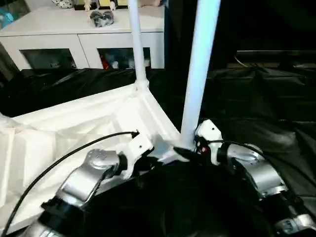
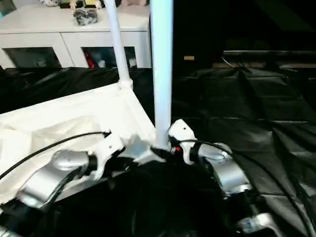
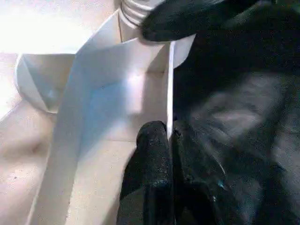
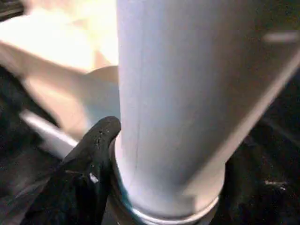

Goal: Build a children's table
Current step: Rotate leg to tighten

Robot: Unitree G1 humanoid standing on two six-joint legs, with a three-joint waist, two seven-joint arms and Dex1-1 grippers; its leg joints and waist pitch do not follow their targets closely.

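Note:
The white tabletop [image 1: 74,123] lies upside down on black cloth, its ribbed underside facing up. One white leg [image 1: 137,44] stands upright in the far corner socket. A second leg [image 1: 200,64] stands upright at the near corner. My right gripper [image 1: 186,148] is closed around the base of this near leg; one black finger [image 4: 93,150] presses against the tube and the other is hidden behind it. My left gripper [image 3: 169,136] is shut on the tabletop's thin side wall just beside that corner, one finger on each face of the wall.
A white cabinet [image 1: 84,29] with glass doors stands at the back left, with small objects [image 1: 102,18] on top. Wrinkled black cloth [image 1: 256,98] covers the surface to the right of the tabletop and beyond it.

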